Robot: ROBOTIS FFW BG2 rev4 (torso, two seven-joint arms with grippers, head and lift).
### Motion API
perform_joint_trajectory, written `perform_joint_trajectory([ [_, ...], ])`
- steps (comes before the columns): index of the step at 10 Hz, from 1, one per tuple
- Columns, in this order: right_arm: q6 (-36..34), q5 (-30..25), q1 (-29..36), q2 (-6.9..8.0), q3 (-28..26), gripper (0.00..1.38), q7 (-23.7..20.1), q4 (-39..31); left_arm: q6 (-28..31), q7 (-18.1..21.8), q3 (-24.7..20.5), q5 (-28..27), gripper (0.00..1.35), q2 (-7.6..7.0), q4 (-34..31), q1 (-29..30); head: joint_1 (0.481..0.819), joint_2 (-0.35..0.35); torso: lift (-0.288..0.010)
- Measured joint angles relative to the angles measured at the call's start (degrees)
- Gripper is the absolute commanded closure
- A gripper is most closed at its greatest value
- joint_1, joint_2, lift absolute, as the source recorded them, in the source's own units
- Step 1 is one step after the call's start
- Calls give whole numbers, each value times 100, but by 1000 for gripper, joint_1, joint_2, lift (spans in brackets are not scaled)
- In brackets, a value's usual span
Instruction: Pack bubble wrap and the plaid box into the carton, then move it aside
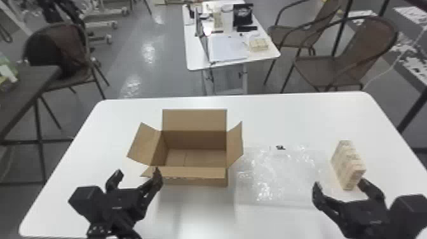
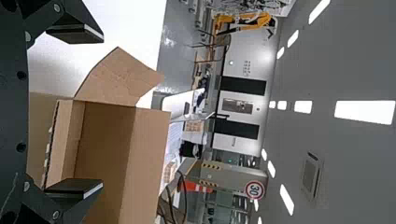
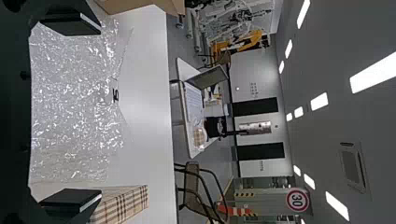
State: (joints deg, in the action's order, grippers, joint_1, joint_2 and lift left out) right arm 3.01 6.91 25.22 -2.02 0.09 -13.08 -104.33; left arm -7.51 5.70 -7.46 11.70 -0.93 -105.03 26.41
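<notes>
1 open carton (image 1: 194,139), bubble wrap (image 1: 279,173) beside, plaid box (image 1: 348,165)

On the table (image 1: 286,117), the carton (image 1: 197,181) was found at left and the plaid box (image 1: 348,165) at right. The bubble wrap (image 1: 276,174) lay between them. A second table (image 1: 197,63) stood behind.

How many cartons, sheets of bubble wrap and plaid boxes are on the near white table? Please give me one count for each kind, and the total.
Carton: 1
Bubble wrap: 1
Plaid box: 1
Total: 3
</notes>
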Motion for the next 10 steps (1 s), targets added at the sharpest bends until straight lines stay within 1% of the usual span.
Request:
perform_joint_trajectory([
  [2, -32, 4, -7, 0, 11, 71, -1, 7, 489, 324, -282, 374, 205, 5, 2, -259, 695, 148, -65],
  [3, -39, 9, -23, 0, 28, 71, -1, 21, 782, 609, -484, 526, 205, 11, 37, -441, 695, 153, -65],
  [4, -49, 13, -48, 0, 46, 71, -1, 43, 1044, 882, -692, 669, 205, 25, 129, -651, 695, 162, -65],
  [5, -53, 18, -77, 0, 63, 71, -1, 62, 1272, 1047, -847, 856, 205, 35, 258, -841, 695, 174, -65],
  [6, -55, 24, -101, 0, 80, 71, -1, 80, 1475, 1245, -970, 1166, 208, 37, 524, -1075, 695, 177, -65],
  [7, -64, 29, -117, 0, 92, 71, -1, 92, 1562, 1340, -1052, 1299, 213, 33, 753, -1262, 695, 181, -65],
  [8, -74, 35, -132, 0, 103, 71, -1, 105, 1666, 1372, -1136, 1310, 213, 18, 890, -1402, 695, 188, -65],
  [10, -90, 55, -169, 0, 135, 71, -11, 139, 1753, 1525, -1286, 1326, 213, -95, 1185, -1653, 695, 202, -65],
])
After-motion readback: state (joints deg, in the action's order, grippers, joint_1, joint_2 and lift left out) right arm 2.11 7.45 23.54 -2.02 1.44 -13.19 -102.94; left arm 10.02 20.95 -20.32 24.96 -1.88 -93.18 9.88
